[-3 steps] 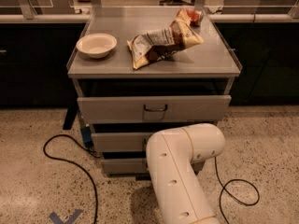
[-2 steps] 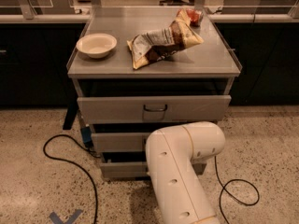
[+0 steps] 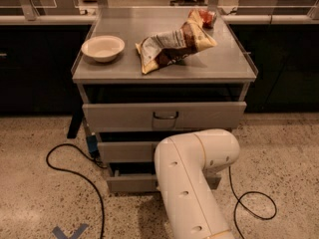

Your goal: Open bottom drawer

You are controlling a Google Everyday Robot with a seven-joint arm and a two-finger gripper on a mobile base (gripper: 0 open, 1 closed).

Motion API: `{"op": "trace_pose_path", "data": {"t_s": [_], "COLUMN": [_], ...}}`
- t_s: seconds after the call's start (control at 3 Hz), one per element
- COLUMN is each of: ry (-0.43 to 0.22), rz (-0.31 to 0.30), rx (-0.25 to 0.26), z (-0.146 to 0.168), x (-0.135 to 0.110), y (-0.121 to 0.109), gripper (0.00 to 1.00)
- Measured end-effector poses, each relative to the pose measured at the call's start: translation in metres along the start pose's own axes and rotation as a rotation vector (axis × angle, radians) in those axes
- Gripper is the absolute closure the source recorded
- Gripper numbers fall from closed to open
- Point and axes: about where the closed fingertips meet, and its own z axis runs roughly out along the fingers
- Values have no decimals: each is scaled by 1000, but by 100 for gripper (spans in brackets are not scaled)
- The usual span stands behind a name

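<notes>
A grey metal cabinet stands in the middle with three drawer fronts. The widest top drawer has a dark loop handle. The mid-sized drawer front sits below it. The bottom drawer, the narrowest front, stands out a little from the cabinet near the floor. Its handle is hidden behind my white arm. My gripper is hidden behind the arm's elbow, somewhere in front of the lower drawers.
A white bowl and a crumpled chip bag lie on the cabinet top. Black cables loop on the speckled floor at left, and another cable at right. Dark counters stand behind on both sides.
The bottom drawer front has come slightly further out toward the camera and down. The arm has shifted with it by a small amount.
</notes>
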Motion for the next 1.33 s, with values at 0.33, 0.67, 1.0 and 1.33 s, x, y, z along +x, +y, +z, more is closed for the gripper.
{"op": "trace_pose_path", "data": {"t_s": [0.33,0.67,1.0,1.33], "ry": [22,13,-33,-34], "rz": [23,17,-25,-26], "rx": [-10,-8,-12,-12], "z": [-32,-33,-55,-59], "x": [23,24,35,34], "y": [38,42,63,64], "gripper": [100,100,100,100]}}
